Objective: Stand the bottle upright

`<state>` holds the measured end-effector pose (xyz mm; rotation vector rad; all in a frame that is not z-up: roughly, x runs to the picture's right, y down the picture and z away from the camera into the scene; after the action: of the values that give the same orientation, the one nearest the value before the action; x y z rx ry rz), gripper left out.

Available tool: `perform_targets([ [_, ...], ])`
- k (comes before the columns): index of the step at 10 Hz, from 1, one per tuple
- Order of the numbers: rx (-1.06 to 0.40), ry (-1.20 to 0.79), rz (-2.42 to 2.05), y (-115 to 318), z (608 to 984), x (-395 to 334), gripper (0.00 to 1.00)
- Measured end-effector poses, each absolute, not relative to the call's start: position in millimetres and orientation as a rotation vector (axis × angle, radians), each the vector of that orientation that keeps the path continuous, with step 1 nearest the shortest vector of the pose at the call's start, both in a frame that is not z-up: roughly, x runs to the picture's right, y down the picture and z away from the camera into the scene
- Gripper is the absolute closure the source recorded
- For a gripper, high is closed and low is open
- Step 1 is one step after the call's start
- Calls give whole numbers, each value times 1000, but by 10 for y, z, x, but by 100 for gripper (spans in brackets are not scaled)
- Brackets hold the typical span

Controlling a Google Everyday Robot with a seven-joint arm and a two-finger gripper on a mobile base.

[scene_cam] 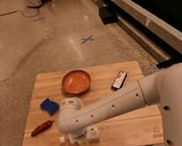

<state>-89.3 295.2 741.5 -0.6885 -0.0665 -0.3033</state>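
Bottle [84, 143] sits between the gripper's [78, 137] spread fingers [94, 134] near the table's [129, 125] front.

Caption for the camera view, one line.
White gripper low over the light wooden table's near edge, round orange bowl behind.

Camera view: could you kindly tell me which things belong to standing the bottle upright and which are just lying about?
For the job: pincer, low at the front edge of the table; bottle, not clearly visible, perhaps beneath it.
Lying about: orange bowl, black box, blue object, reddish object.
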Motion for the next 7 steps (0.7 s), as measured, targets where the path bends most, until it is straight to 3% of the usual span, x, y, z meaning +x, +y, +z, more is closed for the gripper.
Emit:
perform_targets([
  [5, -700, -127, -299, 2930, 7326, -947, 87],
  [7, -697, -151, -287, 2809, 7300, -902, 100],
])
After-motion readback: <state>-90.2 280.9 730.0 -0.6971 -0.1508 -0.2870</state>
